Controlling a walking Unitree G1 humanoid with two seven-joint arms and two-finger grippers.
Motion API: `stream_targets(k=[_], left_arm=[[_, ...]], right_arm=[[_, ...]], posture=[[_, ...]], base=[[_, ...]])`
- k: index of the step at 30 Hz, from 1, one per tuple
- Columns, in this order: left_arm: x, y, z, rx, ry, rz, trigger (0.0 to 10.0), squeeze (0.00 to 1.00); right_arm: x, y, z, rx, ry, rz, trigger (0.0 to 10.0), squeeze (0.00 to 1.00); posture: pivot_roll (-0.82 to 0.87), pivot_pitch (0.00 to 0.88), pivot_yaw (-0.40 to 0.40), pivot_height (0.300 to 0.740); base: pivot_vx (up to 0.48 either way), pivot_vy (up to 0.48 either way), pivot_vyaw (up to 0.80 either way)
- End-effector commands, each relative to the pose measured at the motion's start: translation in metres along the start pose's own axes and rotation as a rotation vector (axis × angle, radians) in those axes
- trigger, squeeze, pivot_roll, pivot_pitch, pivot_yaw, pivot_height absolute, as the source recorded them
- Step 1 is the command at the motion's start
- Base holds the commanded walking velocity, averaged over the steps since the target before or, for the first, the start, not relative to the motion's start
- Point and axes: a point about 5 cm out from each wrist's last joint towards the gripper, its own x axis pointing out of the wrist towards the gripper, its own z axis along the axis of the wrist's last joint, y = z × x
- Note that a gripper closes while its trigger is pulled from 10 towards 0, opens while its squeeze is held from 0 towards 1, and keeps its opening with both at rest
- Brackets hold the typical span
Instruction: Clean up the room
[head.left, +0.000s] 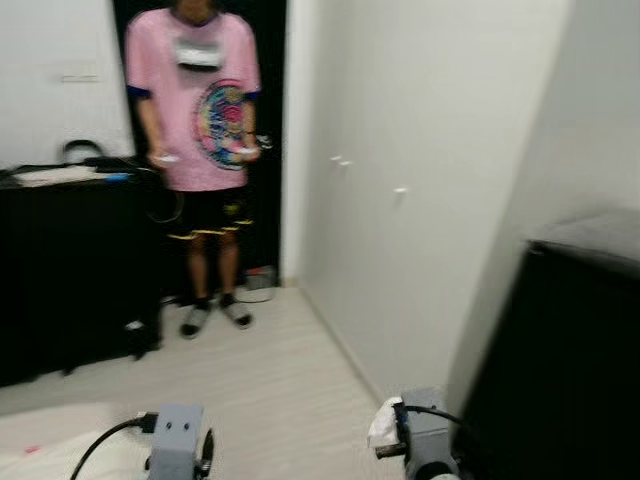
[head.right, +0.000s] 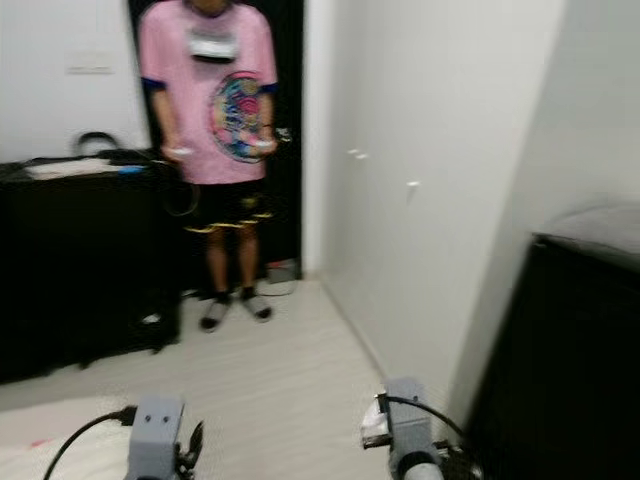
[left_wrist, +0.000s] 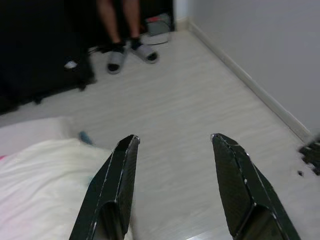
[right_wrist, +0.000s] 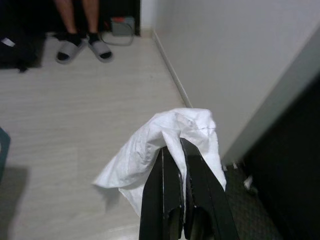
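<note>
Evidently mid-carry, the right pincer (right_wrist: 172, 150) is clamped on a crumpled white tissue (right_wrist: 165, 145) held above the floor (right_wrist: 75, 100), while the left pincer (left_wrist: 172, 145) gapes wide and empty; finding a bin seems next.

Open passage: the pale wood-plank floor (head.left: 280, 370) runs from near centre to the far doorway. Right side closed by a white wardrobe front and, nearer, a tall black cabinet (head.left: 560, 350). Left side bounded by a low black table (head.left: 70, 270) at the far left and a cream bedcover (left_wrist: 45, 185) at the near left. The far end is blocked by a person in a pink T-shirt (head.left: 195, 100), standing in grey slippers (left_wrist: 131, 54) before the doorway.
</note>
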Motion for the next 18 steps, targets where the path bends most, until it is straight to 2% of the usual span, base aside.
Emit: stream_targets(k=[1,9,18], left_arm=[[-0.0014,-0.0004,-0.0055,-0.007,0.033,-0.001,10.0,0.0],[-0.0016,-0.0011,-0.0087,-0.062,0.069,0.003,10.0,0.0],[-0.0006,0.0003,-0.0076,-0.05,0.062,0.008,10.0,0.0]], right_arm=[[-0.0007,-0.002,-0.0028,-0.008,0.01,-0.008,10.0,0.0],[-0.0008,-0.0028,-0.0046,-0.013,0.027,-0.023,10.0,0.0],[0.0,-0.0027,-0.0039,-0.013,0.025,-0.027,10.0,0.0]], posture=[[-0.04,0.051,-0.015,0.74],[-0.04,0.051,-0.014,0.74],[-0.04,0.052,-0.014,0.74]], base=[[0.0,0.0,-0.8],[0.0,0.0,-0.8],[0.0,0.0,-0.8]])
